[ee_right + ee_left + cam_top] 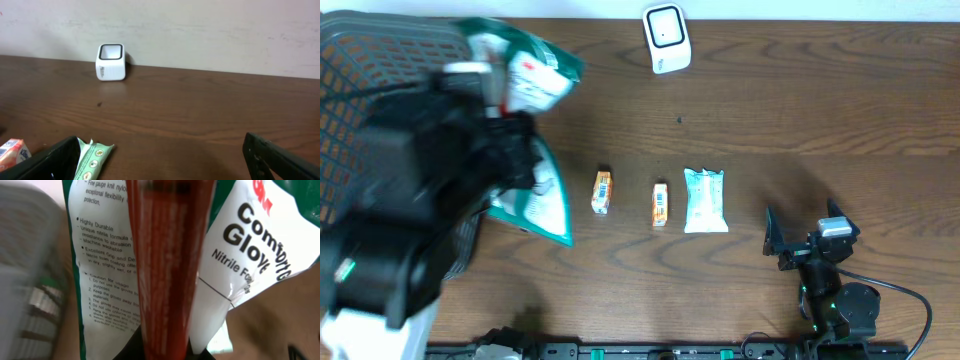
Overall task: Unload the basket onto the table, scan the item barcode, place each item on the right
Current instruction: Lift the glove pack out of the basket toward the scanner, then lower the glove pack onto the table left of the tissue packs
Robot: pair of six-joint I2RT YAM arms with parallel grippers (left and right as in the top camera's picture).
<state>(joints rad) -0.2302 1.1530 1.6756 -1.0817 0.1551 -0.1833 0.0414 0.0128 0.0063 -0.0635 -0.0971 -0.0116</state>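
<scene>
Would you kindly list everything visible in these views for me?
basket: one, dark grey mesh, far left
glove pack: one, green and white, by the left arm, near the basket rim
bars: two, orange, mid-table, side by side, the second to its right
pouch: one, pale teal and white, right of the bars
scanner: one, white, far edge
table: one, brown wood
left tool: black, shut, on the glove pack
right tool: black, open, near edge, holding nothing
</scene>
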